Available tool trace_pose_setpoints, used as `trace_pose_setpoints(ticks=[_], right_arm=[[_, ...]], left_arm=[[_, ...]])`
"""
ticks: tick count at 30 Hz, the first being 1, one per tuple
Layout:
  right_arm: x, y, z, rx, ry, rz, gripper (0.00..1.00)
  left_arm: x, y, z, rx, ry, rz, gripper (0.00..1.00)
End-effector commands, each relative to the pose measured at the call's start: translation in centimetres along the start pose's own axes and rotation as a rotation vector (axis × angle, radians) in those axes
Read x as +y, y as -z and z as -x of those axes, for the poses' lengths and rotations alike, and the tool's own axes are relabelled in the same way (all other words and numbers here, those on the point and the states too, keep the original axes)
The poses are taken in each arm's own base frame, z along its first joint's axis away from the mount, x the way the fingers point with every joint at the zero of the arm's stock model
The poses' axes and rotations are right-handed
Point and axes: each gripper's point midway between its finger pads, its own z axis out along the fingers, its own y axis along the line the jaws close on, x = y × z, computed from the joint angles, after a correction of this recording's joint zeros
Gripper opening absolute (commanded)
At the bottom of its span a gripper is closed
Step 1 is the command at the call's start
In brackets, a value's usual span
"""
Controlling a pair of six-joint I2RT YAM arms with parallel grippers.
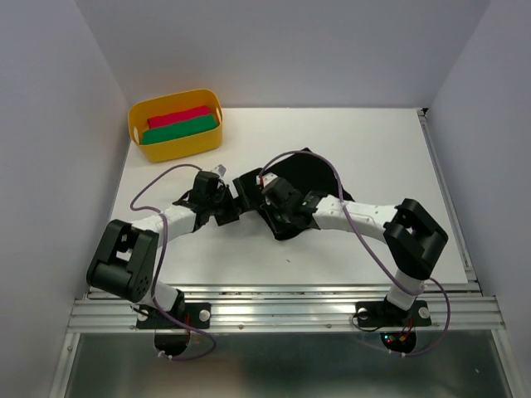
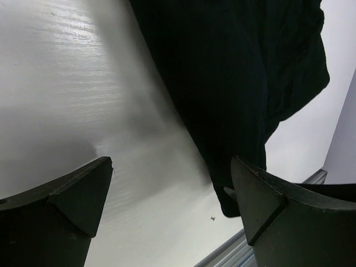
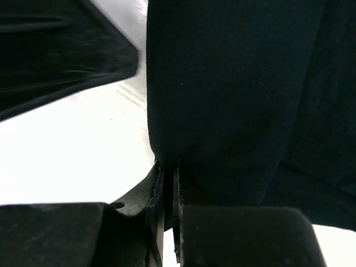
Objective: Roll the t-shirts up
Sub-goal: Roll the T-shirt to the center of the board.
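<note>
Right now the right claw is pinched tight on an edge of the black shirt, which spreads ahead of it, while the left claw gapes empty above the table, cloth just beyond one finger.

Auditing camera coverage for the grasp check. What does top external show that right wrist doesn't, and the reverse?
Only top external: the yellow plastic tub at the table's far left corner, holding a red cloth roll and a green cloth roll; the left arm and the right arm whole, meeting mid-table.
Only right wrist: the right gripper shut on a fold of the plain black soft-cloth t-shirt.
Both: that t-shirt, bunched, and the white table top.
</note>
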Motion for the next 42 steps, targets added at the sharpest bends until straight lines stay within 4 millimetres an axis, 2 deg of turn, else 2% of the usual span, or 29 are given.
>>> trace_pose_setpoints(ticks=[1,10,19,25,26,27,28,29,30,32,33,36,37,39,41,42], right_arm=[[1.8,1.6,2.1,-0.082,-0.033,0.102,0.01],[1.7,2.2,1.1,-0.071,-0.035,0.115,0.01],[1.3,2.5,-0.7,-0.044,-0.040,0.115,0.01],[1.1,2.8,-0.8,-0.047,-0.040,0.111,0.01],[1.1,2.8,-0.7,-0.051,-0.039,0.108,0.01],[1.0,2.8,-0.8,-0.048,-0.039,0.103,0.01],[0.8,2.8,-1.0,-0.040,-0.036,0.093,0.01],[0.7,2.8,-1.0,-0.040,-0.035,0.086,0.04],[0.5,2.9,-0.9,-0.040,-0.030,0.077,0.22],[-0.2,3.2,-0.8,-0.038,-0.014,0.044,0.39],[-0.5,3.3,-0.7,-0.038,-0.003,0.027,0.53],[-1.6,4.1,-0.2,-0.042,0.015,-0.034,0.62],[-1.9,4.4,-0.1,-0.046,0.037,-0.064,0.68],[-1.7,5.0,0.3,-0.066,0.063,-0.089,0.75],[-1.9,5.4,0.5,-0.078,0.092,-0.127,0.77],[-1.3,5.6,0.4,-0.085,0.112,-0.127,0.77]], left_arm=[[-1.0,-0.8,0.5,-0.029,-0.004,-0.083,0.98],[-1.6,-3.0,0.9,-0.035,0.045,-0.165,0.98],[-3.7,-4.0,1.5,-0.046,0.121,-0.296,0.82],[-3.6,-4.9,1.9,-0.039,0.134,-0.290,0.64],[-3.7,-4.9,1.9,-0.040,0.135,-0.291,0.53],[-3.7,-4.9,2.0,-0.041,0.137,-0.292,0.48],[-4.0,-4.8,2.0,-0.039,0.138,-0.298,0.34],[-4.1,-4.7,2.2,-0.042,0.140,-0.303,0.24],[-4.3,-4.5,2.2,-0.040,0.140,-0.309,0.15],[-4.4,-4.2,2.1,-0.032,0.151,-0.300,0.00],[-4.4,-4.1,2.0,-0.028,0.151,-0.293,0.00],[-4.0,-3.6,1.8,-0.015,0.172,-0.249,0.00],[-3.4,-3.6,1.5,0.003,0.185,-0.205,0.00],[-3.4,-3.3,1.6,0.007,0.180,-0.180,0.00],[-2.8,-3.1,1.4,0.017,0.191,-0.129,0.00],[-3.0,-2.8,1.6,0.009,0.186,-0.124,0.00]])
